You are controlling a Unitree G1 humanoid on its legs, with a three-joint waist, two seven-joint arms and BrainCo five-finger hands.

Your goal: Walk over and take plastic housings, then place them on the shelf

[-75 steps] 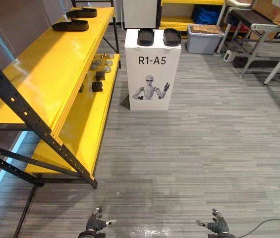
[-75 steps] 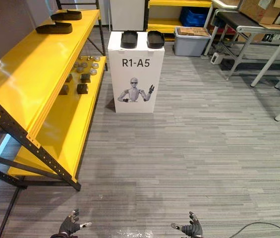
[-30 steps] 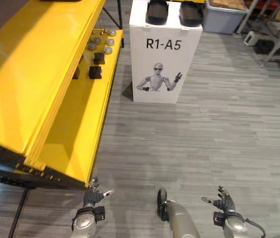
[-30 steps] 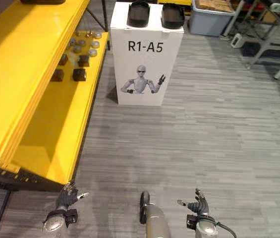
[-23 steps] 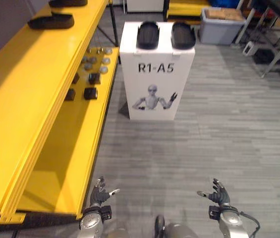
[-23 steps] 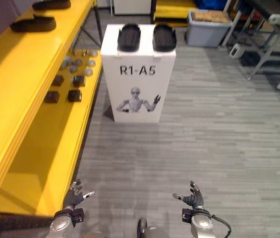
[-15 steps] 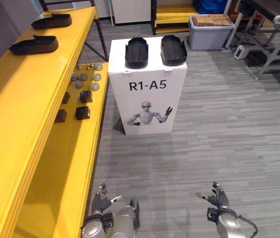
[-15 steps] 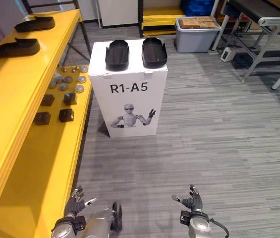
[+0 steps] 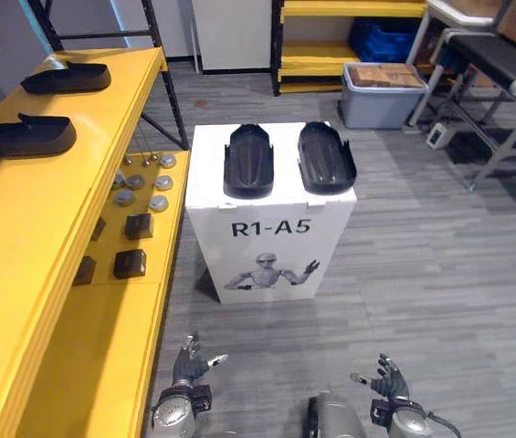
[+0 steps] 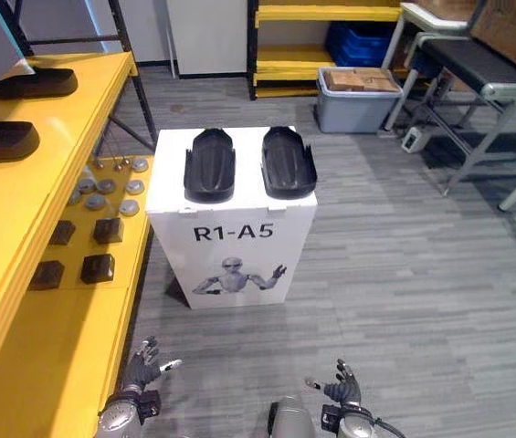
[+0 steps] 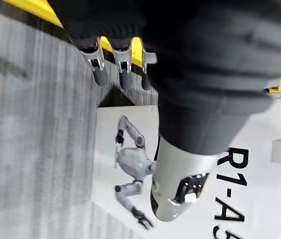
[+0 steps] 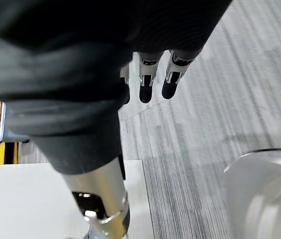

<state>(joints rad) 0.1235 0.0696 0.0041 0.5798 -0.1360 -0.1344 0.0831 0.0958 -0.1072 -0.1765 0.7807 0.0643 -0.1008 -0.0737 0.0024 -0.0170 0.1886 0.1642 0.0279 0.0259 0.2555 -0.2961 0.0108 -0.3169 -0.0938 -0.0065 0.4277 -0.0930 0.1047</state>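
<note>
Two black plastic housings lie side by side on top of a white box [image 9: 271,251] that stands on the grey floor. The left housing [image 9: 248,161] and the right housing [image 9: 326,158] are close together but not touching. The robot's hands hang low on the near side of the box, well apart from both housings. The left hand [image 9: 187,362] shows just beside the edge of the yellow shelf [image 9: 29,237], its fingers spread and loose with nothing in them. The right hand [image 9: 387,381] is off to the other side, its fingers likewise splayed and empty. Seen from the left wrist, that hand's straight fingers reach out over the floor beside the box's printed front. The shelf runs along the robot's left. On its upper board lie two more dark housings, the near shelf housing [image 9: 20,137] and the far shelf housing [image 9: 66,78], well apart from each other. On the lower board, near the box, sit small round metal discs [image 9: 139,182] and a few dark blocks [image 9: 130,265]. Behind the box, a grey bin [image 9: 381,87] stands on the floor.
</note>
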